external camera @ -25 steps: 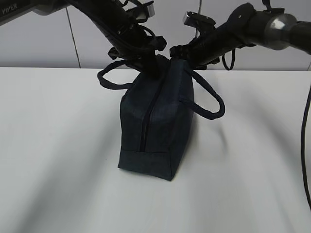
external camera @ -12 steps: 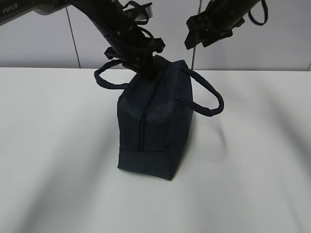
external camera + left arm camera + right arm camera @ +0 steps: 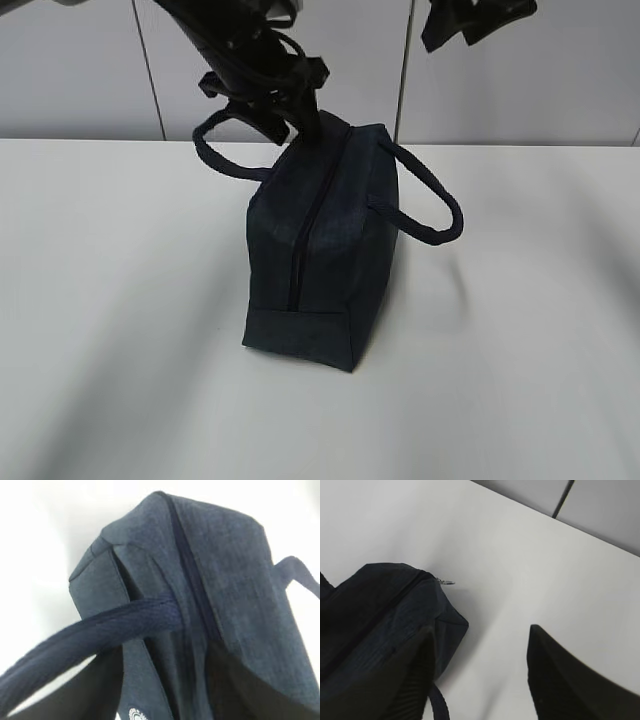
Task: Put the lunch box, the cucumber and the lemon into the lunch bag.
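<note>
1. R arm: a sec ago the right gripper (image 3: 470, 22) is down at the far end of the lunch bag (image 3: 320, 250). Now it's up high over the back edge of the table (image 3: 520, 380), well clear of the bag. Jaws stand apart w/ nothing between them; the wrist view shows bare tabletop and the bag at the left, beside two dark fingers (image 3: 560, 680).
2. L arm: the left gripper (image 3: 300, 120) is a bit higher than half a sec ago, but still right at the bag's top, far end, by the left handle (image 3: 225, 160). It's part open, not clamped on fabric; its wrist view shows bag top and the strap.
3. Bag: hasn't shifted. It stands upright around the middle of the table, closer to the back edge than the front, narrow end toward the front edge. Both handles hang out to the sides.
4. Zipper (image 3: 300, 240): looks run shut along the whole top. The metal ring pull (image 3: 446, 582) sticks out at the bag's end, touched by nothing.
5. Lunch box, cucumber, lemon: none in view anywhere on the table. Prob. already inside the bag, but can't see in to confirm.
6. Meaning: looks like the wrap-up. Packing seems done, R arm already backed off, L arm has let go and is prob. about to pull away too.
</note>
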### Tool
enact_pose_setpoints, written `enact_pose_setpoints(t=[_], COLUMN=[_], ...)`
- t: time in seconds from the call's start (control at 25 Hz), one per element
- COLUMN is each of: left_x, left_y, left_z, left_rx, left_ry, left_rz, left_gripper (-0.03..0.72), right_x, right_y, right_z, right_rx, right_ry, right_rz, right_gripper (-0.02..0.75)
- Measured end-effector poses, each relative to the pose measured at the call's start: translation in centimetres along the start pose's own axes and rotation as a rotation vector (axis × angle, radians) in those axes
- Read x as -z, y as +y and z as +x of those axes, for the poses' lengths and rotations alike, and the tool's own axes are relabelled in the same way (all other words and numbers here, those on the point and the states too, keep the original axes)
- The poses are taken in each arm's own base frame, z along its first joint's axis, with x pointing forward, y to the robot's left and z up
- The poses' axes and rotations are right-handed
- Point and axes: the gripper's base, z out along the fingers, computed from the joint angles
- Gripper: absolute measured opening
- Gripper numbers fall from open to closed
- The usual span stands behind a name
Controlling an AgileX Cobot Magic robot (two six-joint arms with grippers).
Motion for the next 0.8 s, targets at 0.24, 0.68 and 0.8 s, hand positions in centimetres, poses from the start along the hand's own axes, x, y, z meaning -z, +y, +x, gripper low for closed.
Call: enact_pose_setpoints(t=[0.24,0.68,0.8], left_x=[4.4,11.8,13.9], left_y=[-1.5,-3.8,-4.4], left_z=[-0.3,3.1,5.2], left_rx=[-0.002,-0.033,-0.035], left_ry=[-0.079,-0.11,-0.103], left_rz=[-0.024,-0.087,-0.101], left_gripper=[0.365,0.356,0.353], right_x=[3.8,9.5,12.7], right_y=[0.7,2.1,3.0], right_z=[0.1,4.1,5.9], right_rx=[-0.017,-0.011,-0.002], right_ry=[-0.046,-0.005,-0.029], right_rz=[0.017,0.059,0.078], right_gripper=[0.441,0.441,0.441])
